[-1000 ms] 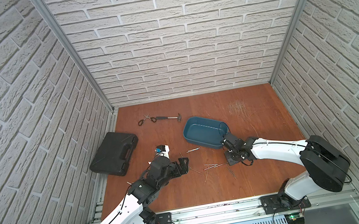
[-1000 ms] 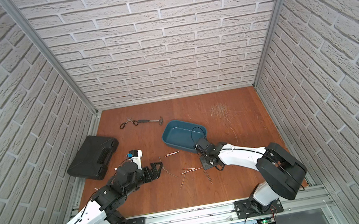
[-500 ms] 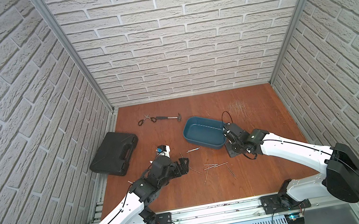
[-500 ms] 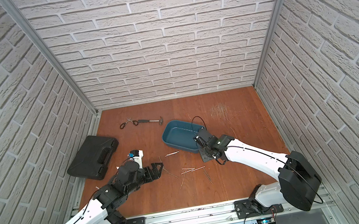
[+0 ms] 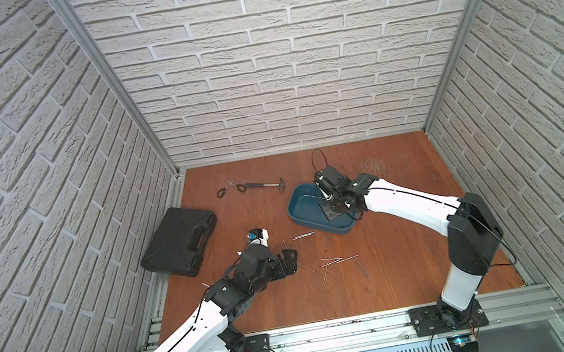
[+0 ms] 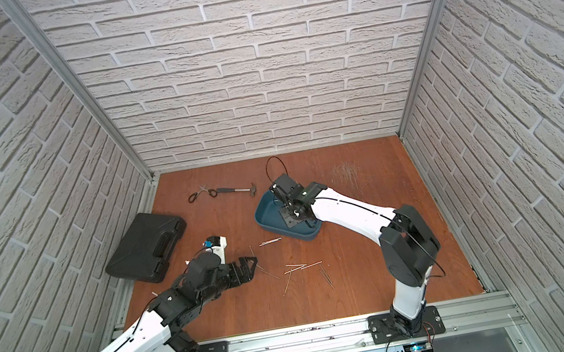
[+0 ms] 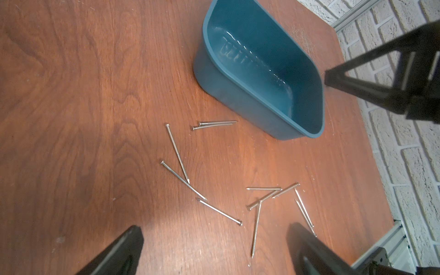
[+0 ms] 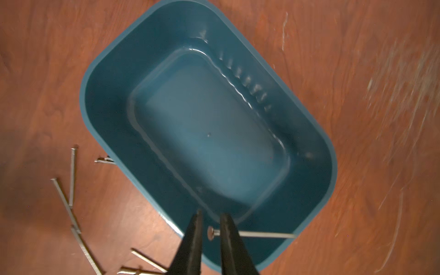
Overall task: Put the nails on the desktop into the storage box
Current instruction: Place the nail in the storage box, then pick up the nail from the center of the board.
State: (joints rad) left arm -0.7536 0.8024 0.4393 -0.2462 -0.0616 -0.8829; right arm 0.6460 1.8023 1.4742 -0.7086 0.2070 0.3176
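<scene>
In both top views the box (image 5: 304, 216) (image 6: 267, 215) sits on the counter (image 5: 406, 264) (image 6: 370, 283), near the centre. The right fingers (image 5: 331, 211) (image 6: 290, 218) hang over its near end, pointing down. They are too small here to tell whether they are open or closed. The nails (image 5: 338, 261) (image 6: 301, 265) lie scattered on the counter in front of the box, two of them just beside its front wall. The left fingers (image 5: 288, 258) (image 6: 246, 265) hover low and spread wide, just left of the scatter. A case (image 5: 178, 242) (image 6: 146, 248) lies at the left. Scissors (image 5: 228, 190) (image 6: 201, 194) and a hammer (image 5: 266, 185) (image 6: 236, 191) lie at the back.

In the left wrist view the left fingers (image 7: 128, 245) are wide open and hold nothing. The nails (image 7: 263, 199) lie on the counter (image 7: 71, 95) ahead of the tips, and the box (image 7: 214, 78) stands beyond them.

In the right wrist view the right fingers (image 8: 196, 233) are slightly parted above the box's (image 8: 83, 107) inner wall, near a corner. One nail (image 8: 252, 234) lies crosswise beneath them, with its head in the gap and its shaft passing behind one finger. It is not pinched, and I cannot tell whether it rests on the wall. Other nails (image 8: 72, 176) lie on the counter (image 8: 381, 214) outside the box.
</scene>
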